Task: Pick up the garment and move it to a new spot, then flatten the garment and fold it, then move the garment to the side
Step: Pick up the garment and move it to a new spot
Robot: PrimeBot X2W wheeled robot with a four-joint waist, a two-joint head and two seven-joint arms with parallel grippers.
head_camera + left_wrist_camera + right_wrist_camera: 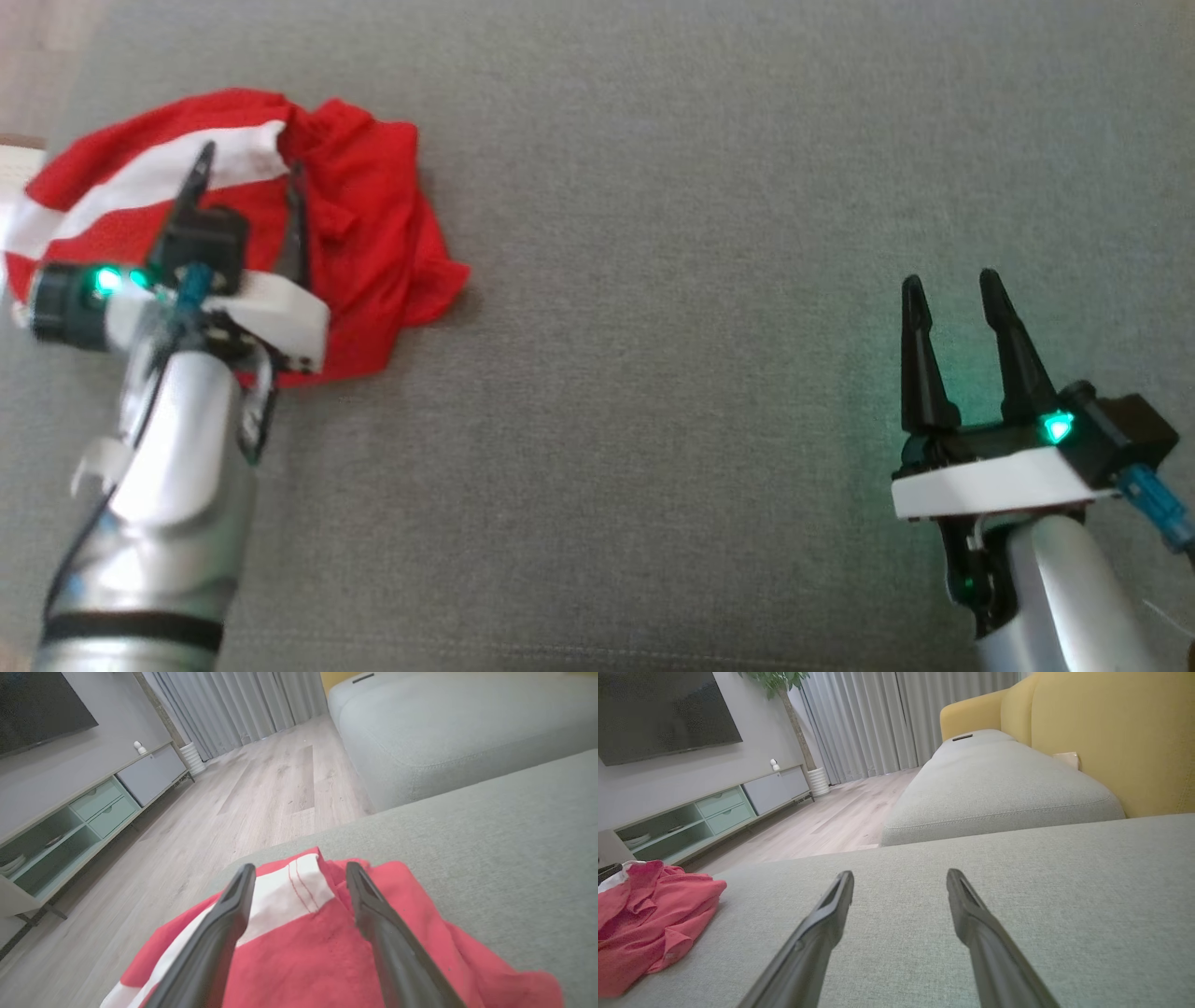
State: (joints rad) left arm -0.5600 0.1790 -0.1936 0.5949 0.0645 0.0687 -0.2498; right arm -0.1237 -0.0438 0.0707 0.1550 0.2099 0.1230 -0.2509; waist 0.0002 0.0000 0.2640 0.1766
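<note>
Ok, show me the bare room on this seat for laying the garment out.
The grey seat lies bare from the red garment across to the right end effector. It is crowded at the far left, where the left end effector hangs over the garment.

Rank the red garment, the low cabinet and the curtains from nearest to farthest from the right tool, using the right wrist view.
1. Red garment: on the grey cushion, left of the right tool.
2. Low cabinet: across the wooden floor, at that view's left.
3. Curtains: at the room's far end, ahead.
</note>
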